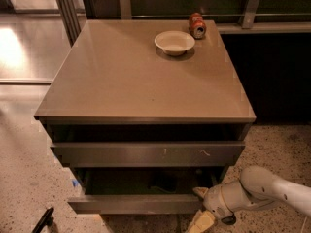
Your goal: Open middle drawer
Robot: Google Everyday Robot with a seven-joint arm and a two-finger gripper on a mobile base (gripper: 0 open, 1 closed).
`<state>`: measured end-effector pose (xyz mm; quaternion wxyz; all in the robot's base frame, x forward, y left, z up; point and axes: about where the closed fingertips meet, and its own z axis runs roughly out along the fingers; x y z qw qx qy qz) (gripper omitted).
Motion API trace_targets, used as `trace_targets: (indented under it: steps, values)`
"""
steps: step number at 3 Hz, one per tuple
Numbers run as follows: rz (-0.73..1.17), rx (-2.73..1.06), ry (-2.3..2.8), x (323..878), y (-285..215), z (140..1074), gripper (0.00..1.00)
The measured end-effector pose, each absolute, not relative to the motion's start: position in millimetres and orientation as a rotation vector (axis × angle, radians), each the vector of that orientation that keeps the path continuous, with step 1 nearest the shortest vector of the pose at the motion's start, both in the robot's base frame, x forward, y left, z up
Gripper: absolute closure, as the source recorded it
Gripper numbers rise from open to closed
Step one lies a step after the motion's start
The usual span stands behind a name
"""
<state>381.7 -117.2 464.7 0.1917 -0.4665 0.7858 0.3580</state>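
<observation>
camera view: the grey-brown tabletop [121,76] carries a white bowl [175,41] and, just behind it to the right, a red can [197,24] lying on its side. under it the top drawer [146,153], with pale scratches, stands slightly out. the middle drawer [131,204] below is out further, its dark inside showing. the pincer [200,208], on a white arm [272,188] from the right, sits at the right end of that drawer's front; i cannot tell how far it is open or whether it grips anything.
</observation>
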Motion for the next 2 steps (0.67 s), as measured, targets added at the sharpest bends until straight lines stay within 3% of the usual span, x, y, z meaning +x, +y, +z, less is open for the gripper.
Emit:
trace_targets:
  steps: [2]
  values:
    - [0.976, -1.288, 2.185, 385.9, -114.2, 466.0, 0.0]
